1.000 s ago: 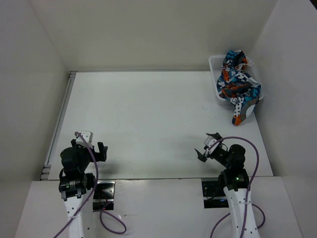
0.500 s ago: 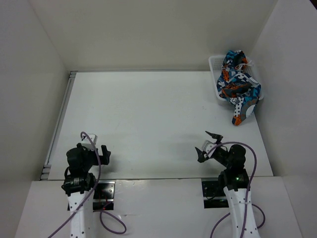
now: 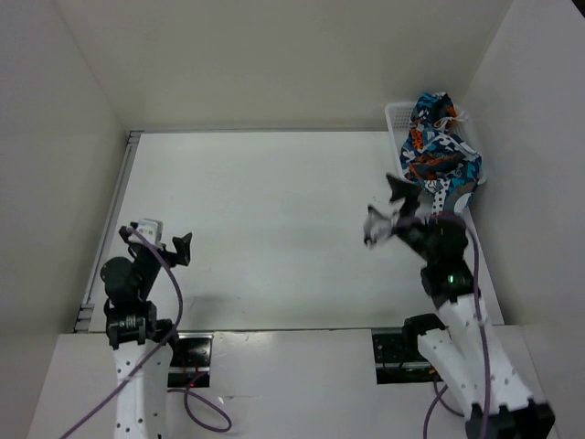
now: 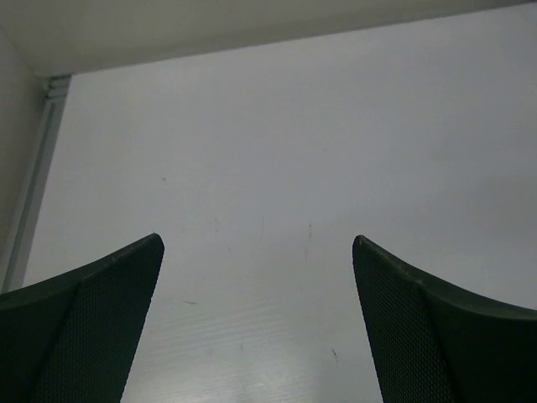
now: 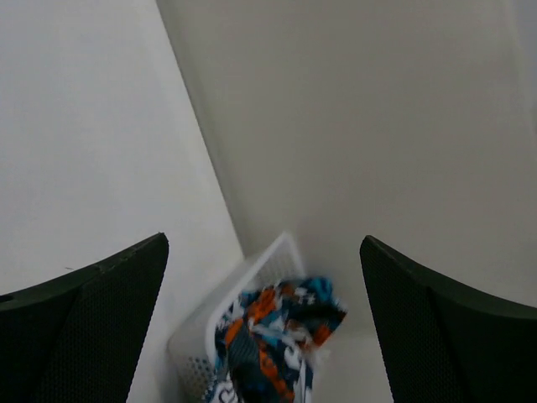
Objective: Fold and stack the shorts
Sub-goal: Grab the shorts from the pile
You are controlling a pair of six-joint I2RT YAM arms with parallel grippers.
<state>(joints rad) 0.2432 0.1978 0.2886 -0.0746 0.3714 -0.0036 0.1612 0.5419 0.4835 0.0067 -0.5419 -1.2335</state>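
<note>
- The black two-finger left gripper is held close in and raised, its fingers spread wide.
- The black two-finger right gripper is held raised, its fingers wide apart.

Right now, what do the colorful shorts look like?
The shorts are a crumpled heap of soft cloth, printed in blue, orange, white and black, with a white string showing. They sit piled in the white basket in the far right corner, spilling over its near edge. Nothing grips them.
</note>
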